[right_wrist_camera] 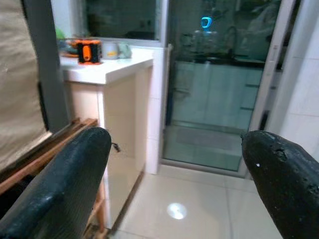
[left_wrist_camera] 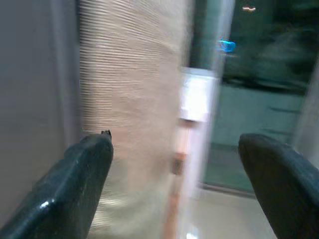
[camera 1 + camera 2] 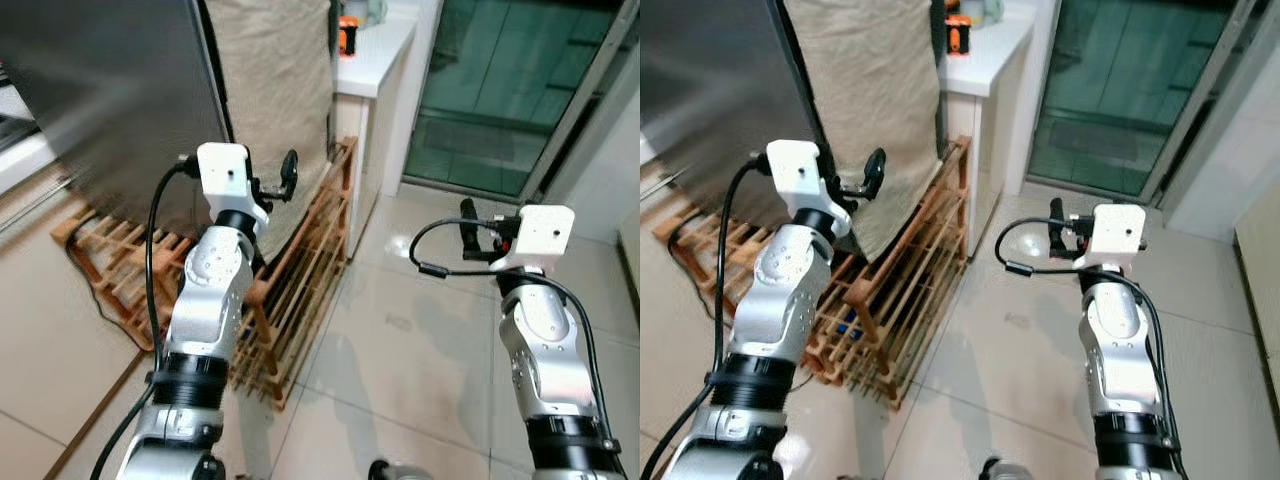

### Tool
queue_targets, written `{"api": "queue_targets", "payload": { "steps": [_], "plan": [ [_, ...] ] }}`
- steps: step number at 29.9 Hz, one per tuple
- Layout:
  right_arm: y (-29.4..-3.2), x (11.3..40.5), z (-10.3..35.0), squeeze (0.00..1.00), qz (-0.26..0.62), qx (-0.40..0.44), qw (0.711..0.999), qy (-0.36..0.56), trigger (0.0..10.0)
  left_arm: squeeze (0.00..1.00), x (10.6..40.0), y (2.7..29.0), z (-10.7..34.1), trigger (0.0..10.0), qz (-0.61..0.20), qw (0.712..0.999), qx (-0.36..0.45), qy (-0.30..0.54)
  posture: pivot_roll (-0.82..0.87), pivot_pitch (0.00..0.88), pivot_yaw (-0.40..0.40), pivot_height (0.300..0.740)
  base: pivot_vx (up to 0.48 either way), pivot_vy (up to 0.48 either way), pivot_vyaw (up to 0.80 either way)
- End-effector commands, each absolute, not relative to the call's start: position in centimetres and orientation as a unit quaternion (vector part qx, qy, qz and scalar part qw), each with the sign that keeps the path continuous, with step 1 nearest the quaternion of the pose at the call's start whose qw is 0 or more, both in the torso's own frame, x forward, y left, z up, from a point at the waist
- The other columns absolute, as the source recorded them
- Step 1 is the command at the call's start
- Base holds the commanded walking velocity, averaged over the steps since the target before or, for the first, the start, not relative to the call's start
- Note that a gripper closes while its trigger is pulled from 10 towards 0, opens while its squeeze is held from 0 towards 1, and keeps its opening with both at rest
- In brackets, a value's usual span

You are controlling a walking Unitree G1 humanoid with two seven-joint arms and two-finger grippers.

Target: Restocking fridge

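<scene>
**Both arms raised, nothing held, beside fridge**

Nearest the camera, two silver arms rise from the lower edge, over pale floor tiles (image 3: 400,340). Left gripper (image 2: 174,189) is lifted in front of the cloth; its wrist view, blurred, shows the two black fingers (image 2: 75,184) spread wide with nothing between them. Right gripper (image 1: 174,189) is held over open floor, well apart from the left; its fingers (image 1: 60,184) are likewise spread wide and carry nothing.

Beyond the left arm, a low wooden rack (image 3: 300,270) of slats stands on the floor. A black cable (image 3: 90,285) runs across its left part.

On the rack stands the fridge (image 3: 110,100), a large dark grey body at the robot's left, its front closed as far as can be seen. A beige cloth (image 3: 275,90) hangs just beside it, reaching down to the rack.

Farther on, a white bench (image 3: 375,55) adjoins the cloth. An orange and black item (image 1: 89,51) sits on its top, with pale containers (image 1: 117,50) just beside it; their kind cannot be told.

Farthest, a green-tinted glass door (image 3: 500,90) in a metal frame closes the far right side.
</scene>
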State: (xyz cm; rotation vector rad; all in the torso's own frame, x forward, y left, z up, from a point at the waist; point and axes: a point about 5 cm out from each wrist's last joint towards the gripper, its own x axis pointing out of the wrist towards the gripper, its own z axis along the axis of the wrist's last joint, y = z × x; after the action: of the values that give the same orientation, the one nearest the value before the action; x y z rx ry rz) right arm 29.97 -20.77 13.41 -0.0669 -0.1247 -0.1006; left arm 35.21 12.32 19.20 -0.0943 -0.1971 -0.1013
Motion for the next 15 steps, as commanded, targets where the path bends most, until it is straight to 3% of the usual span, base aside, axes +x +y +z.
{"api": "queue_targets", "payload": {
  "steps": [1,9,15],
  "plan": [
    [-20.4,30.3,13.6,0.0,-0.044,-0.032,0.996,-0.065,10.0,0.0,35.6,14.1,18.2,10.0,0.004,0.996,-0.052,-0.07,-0.16,0.014,0.033,0.74,0.0,0.0,0.0],
    [-20.5,29.8,13.4,0.0,-0.044,-0.034,0.997,-0.06,10.0,0.0,36.2,15.2,19.1,10.0,0.044,0.994,-0.051,-0.085,-0.18,0.032,0.034,0.74,0.0,0.0,0.0],
    [-20.2,29.7,13.4,0.0,-0.031,-0.032,0.997,-0.056,10.0,0.0,36.0,13.2,18.6,10.0,-0.018,0.995,-0.052,-0.083,-0.18,0.045,0.032,0.74,0.0,0.0,0.0]
  ]
}}
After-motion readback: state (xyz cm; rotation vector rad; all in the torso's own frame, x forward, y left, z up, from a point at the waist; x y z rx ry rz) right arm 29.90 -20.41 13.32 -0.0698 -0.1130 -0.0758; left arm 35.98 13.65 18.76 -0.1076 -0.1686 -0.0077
